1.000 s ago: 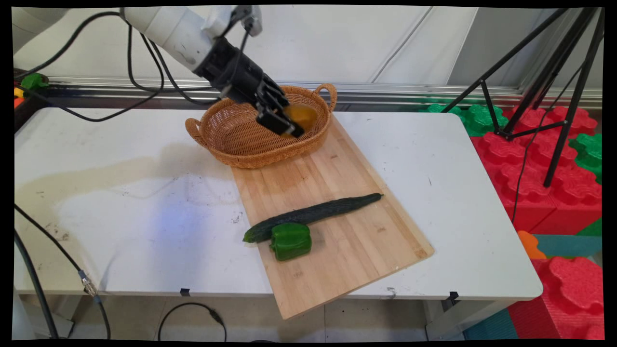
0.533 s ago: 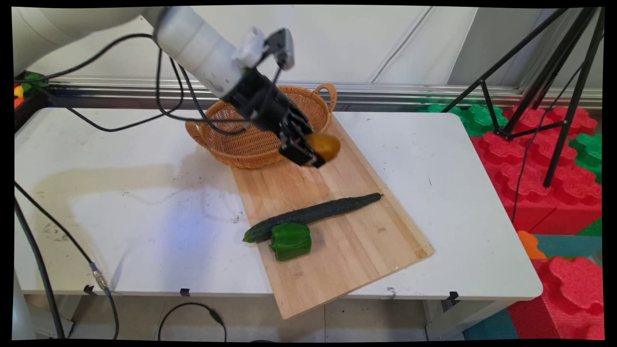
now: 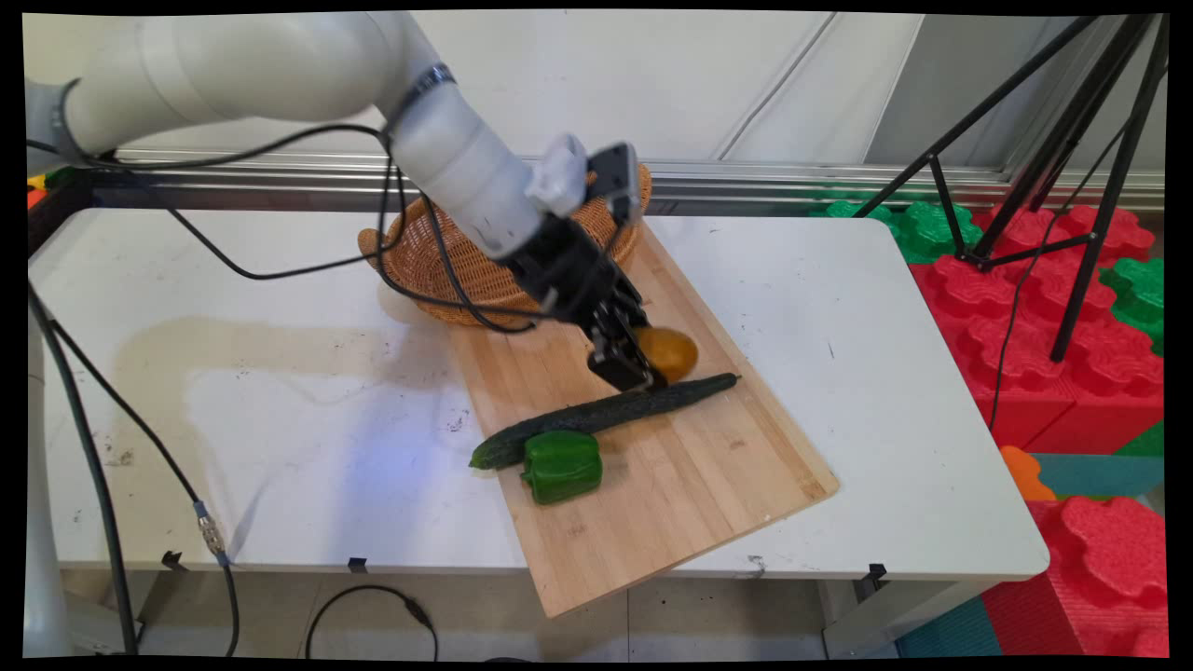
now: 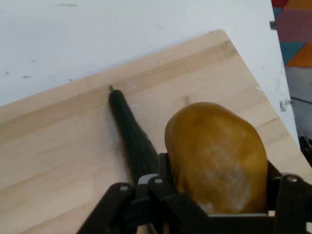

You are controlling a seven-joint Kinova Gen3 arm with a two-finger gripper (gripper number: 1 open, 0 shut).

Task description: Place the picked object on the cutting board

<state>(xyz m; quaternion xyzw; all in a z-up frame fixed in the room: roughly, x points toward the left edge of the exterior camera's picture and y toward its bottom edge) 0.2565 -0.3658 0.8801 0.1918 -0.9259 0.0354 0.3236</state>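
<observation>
Holding the mango (image 3: 667, 351) in my closed gripper (image 3: 639, 365), I have carried it out of the basket (image 3: 447, 266) to just above the board (image 3: 652, 466), beside the far side of the cucumber (image 3: 596, 417).

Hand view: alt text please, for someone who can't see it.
The claw grips a yellow-orange mango above a wooden board. A cucumber lies on the board left of the mango, with white table beyond the board's edge.
</observation>
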